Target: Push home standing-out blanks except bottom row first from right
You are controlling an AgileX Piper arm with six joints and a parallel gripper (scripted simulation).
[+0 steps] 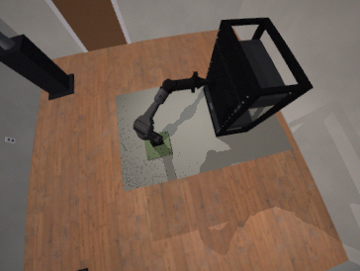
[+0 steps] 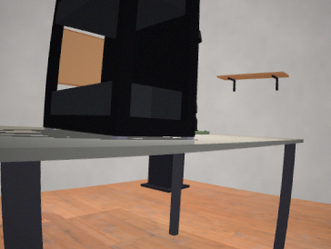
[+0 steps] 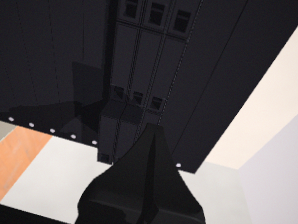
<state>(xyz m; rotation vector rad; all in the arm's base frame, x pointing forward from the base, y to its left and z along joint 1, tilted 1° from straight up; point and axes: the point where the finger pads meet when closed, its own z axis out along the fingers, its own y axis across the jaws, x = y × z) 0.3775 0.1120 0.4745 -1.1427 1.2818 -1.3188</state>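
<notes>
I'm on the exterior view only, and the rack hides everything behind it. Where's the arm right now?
Observer: The top view shows the arm stretched from its green base plate to the rack's front face.
Operator: Jaws open or shut?
Observer: Shut, on nothing. In the wrist view they form one dark wedge aimed at the drive blanks.
Operator: Any blanks sticking out there?
Observer: Two protruding blanks, just left of the wedge's tip in the wrist view, appear to stand proud of their neighbours.
</notes>
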